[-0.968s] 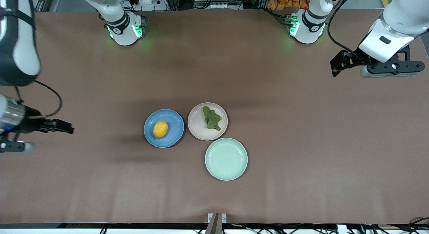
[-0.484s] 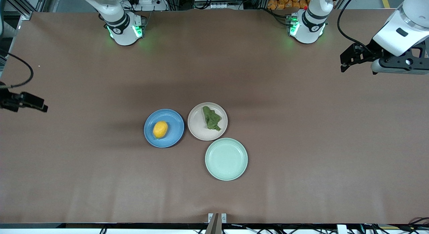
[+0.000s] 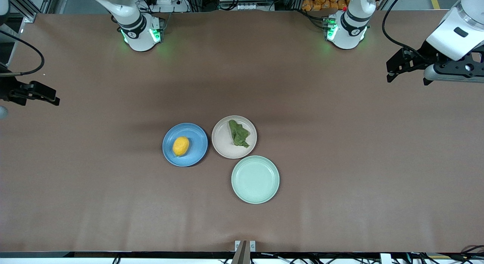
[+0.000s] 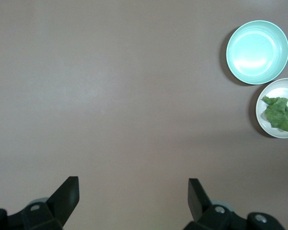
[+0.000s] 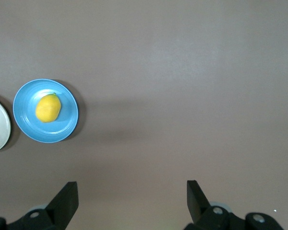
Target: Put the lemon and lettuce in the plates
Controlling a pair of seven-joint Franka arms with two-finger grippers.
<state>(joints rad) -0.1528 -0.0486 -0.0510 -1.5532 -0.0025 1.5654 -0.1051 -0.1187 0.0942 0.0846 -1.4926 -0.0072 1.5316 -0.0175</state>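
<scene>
Drawn back farther toward the table's ends since a moment ago: right gripper and left gripper, both spread wide, empty. Lemon on blue plate; lettuce on beige plate. Mint plate just beside, nearer the camera.

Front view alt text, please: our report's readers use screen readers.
A lemon lies in a blue plate beside a beige plate holding lettuce; a bare mint plate sits nearer the camera. The open right gripper and left gripper hover at the table's ends.
</scene>
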